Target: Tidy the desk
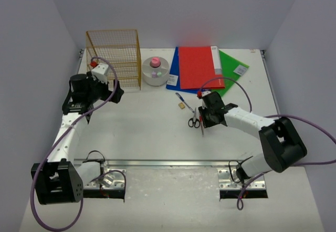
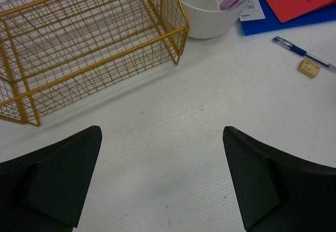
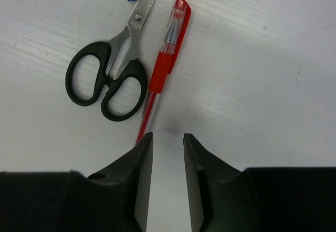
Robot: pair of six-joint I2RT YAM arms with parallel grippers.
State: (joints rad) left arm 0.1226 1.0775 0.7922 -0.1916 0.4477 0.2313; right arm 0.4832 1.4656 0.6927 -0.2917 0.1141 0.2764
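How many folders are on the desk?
3, stacked at the far side of the desk: the red folder on top, the blue folder peeking out on its left, the green folder sticking out on the right. Others could hide underneath.

Your left arm, at eight o'clock in the overhead view, and your right arm, at four o'clock, both wear white shells between bulky black joint housings. A purple cable loops off each wrist, next to a small red cap. Each base sits on a bare metal plate. In the wrist views, your left gripper and right gripper have matte black, wedge-shaped fingers. One finger has a small round hole at nine o'clock.
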